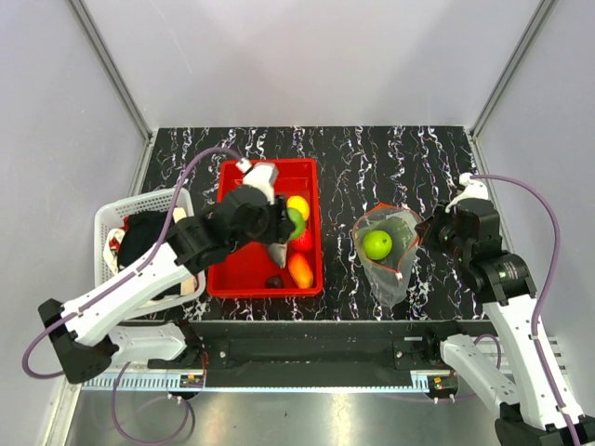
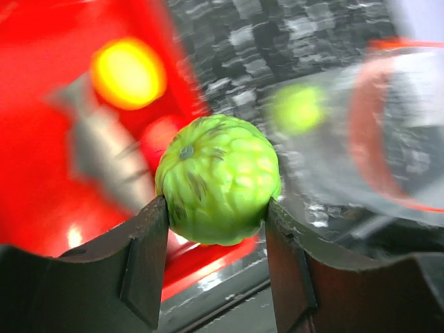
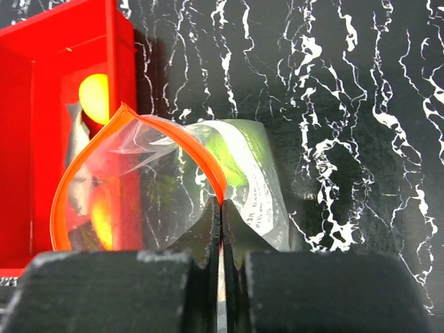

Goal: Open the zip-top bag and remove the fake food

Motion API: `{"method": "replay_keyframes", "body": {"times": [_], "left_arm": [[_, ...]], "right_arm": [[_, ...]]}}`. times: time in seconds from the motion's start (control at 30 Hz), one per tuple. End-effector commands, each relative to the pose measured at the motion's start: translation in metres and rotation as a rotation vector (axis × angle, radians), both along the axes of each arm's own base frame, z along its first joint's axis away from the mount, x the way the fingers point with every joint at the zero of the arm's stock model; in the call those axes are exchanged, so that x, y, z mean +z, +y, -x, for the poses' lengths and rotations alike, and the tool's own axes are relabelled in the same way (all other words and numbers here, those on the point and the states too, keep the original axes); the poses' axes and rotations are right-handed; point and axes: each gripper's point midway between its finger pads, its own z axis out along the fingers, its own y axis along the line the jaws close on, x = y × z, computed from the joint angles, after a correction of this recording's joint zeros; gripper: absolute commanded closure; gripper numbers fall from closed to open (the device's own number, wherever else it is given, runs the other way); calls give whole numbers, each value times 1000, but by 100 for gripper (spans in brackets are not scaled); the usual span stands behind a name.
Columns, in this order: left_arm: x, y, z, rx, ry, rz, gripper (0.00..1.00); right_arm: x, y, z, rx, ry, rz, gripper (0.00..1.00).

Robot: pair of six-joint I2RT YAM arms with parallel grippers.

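Note:
My left gripper [image 2: 216, 215] is shut on a green round fruit [image 2: 218, 180], held over the right edge of the red tray [image 1: 242, 269]; from above the gripper [image 1: 290, 223] is over the tray's right side. The zip-top bag [image 1: 386, 255] hangs from my right gripper over the table to the right, mouth open, with a second green fruit [image 1: 377, 244] inside. My right gripper [image 3: 222, 205] is shut on the bag's red-orange zip strip [image 3: 201, 156]. In the tray lie a yellow piece [image 1: 297, 206], a red one [image 1: 303, 242], an orange one [image 1: 300, 270], a grey fish [image 1: 277, 253] and a small dark piece [image 1: 274, 281].
A white basket [image 1: 112, 223] holding dark items stands left of the tray, under my left arm. The black marbled tabletop [image 1: 390, 158] runs behind the bag, and white walls close in the sides and back.

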Motion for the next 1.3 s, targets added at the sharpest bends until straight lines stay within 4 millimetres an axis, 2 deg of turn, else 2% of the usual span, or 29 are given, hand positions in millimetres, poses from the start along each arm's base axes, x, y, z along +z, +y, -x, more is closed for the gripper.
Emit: {"method": "replay_keyframes", "body": {"times": [0.0,0.13,0.23,0.37,0.47,0.57,0.6,0.73,0.77,0.83,0.87,0.9,0.93,0.97,1.0,1.07,1.1,1.17,1.2,1.23,1.27], "left_arm": [[-99,67,8,203,220,-158,100],[-144,117,8,405,290,-238,100],[-155,137,-1,506,267,-270,100],[-171,150,-10,582,287,-308,100],[-188,158,-13,616,326,-354,75],[-199,163,-12,634,351,-369,60],[-199,165,-12,637,353,-371,40],[-184,161,-16,617,320,-327,15],[-175,152,-18,580,319,-299,9],[-160,138,-22,525,304,-252,8],[-137,121,-27,463,270,-198,9],[-123,111,-29,429,244,-167,10],[-107,99,-31,390,216,-127,16],[-89,77,-25,297,193,-76,19],[-55,53,-31,234,126,25,24],[-22,10,-19,60,104,154,38],[13,-12,-22,1,41,252,42],[41,-48,-7,-123,21,332,51],[56,-68,-10,-158,0,358,53],[66,-84,-2,-207,-10,365,57],[65,-97,-1,-229,1,359,61]], "right_arm": [[14,-5,-5,-11,-43,28,100],[20,-1,-5,9,-62,15,100],[20,1,-5,16,-64,11,100],[17,2,-7,22,-57,11,100],[16,5,-7,30,-53,-6,100],[21,6,-5,34,-69,-14,100],[22,6,-5,34,-71,-12,100],[27,7,-5,43,-80,-14,100],[27,8,-5,46,-79,-17,100],[27,10,-5,58,-76,-23,100],[26,11,-5,61,-73,-24,100],[25,11,-5,64,-70,-24,100],[24,11,-5,61,-67,-24,100],[23,12,-6,64,-65,-24,100],[23,16,-4,85,-60,-39,100],[23,19,-4,93,-58,-52,100],[21,20,-4,98,-56,-56,100],[21,22,-4,105,-51,-69,100],[21,23,-4,108,-48,-71,100],[21,24,-4,110,-46,-76,100],[21,25,-4,113,-44,-77,100]]}}
